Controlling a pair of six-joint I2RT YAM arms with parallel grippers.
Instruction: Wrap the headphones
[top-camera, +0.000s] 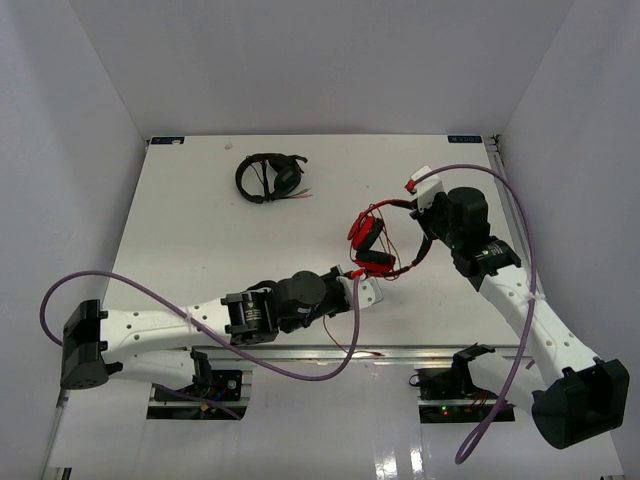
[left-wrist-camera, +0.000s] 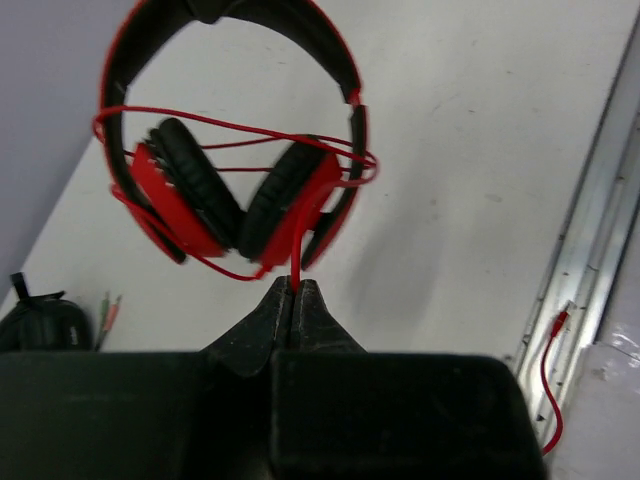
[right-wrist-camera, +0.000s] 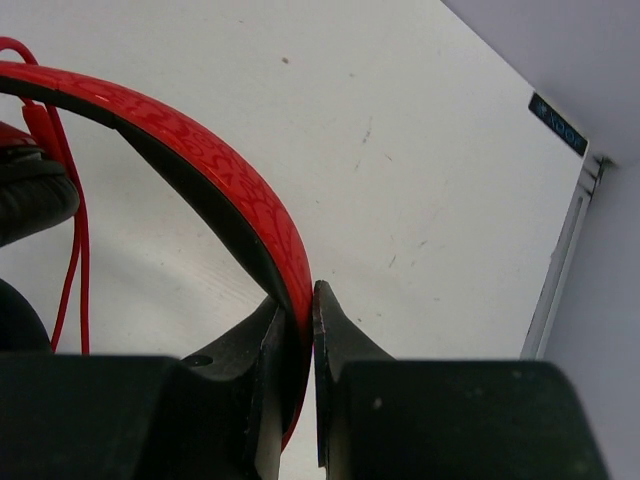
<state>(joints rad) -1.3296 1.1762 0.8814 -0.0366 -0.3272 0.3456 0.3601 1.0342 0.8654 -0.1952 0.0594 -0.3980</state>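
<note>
Nothing legible. Dark label (right-wrist-camera: 558, 124) at far corner of counter (right-wrist-camera: 420, 150), print too blurred to read.

Left arm (top-camera: 180, 325): held raised, running right from its base towards table centre, wrist roughly level. Left gripper (left-wrist-camera: 296, 288): the 2 fingers pinched together on the cable (left-wrist-camera: 297, 250).

Right arm (top-camera: 520, 300): reaching forward and inward from its base, elbow bent. Right gripper (right-wrist-camera: 308, 295): fingers clamped on the headband (right-wrist-camera: 230, 190), 1 finger on each face.

white table (top-camera: 200, 230) (lightly scuffed), plain white walls (top-camera: 320, 60)
</note>
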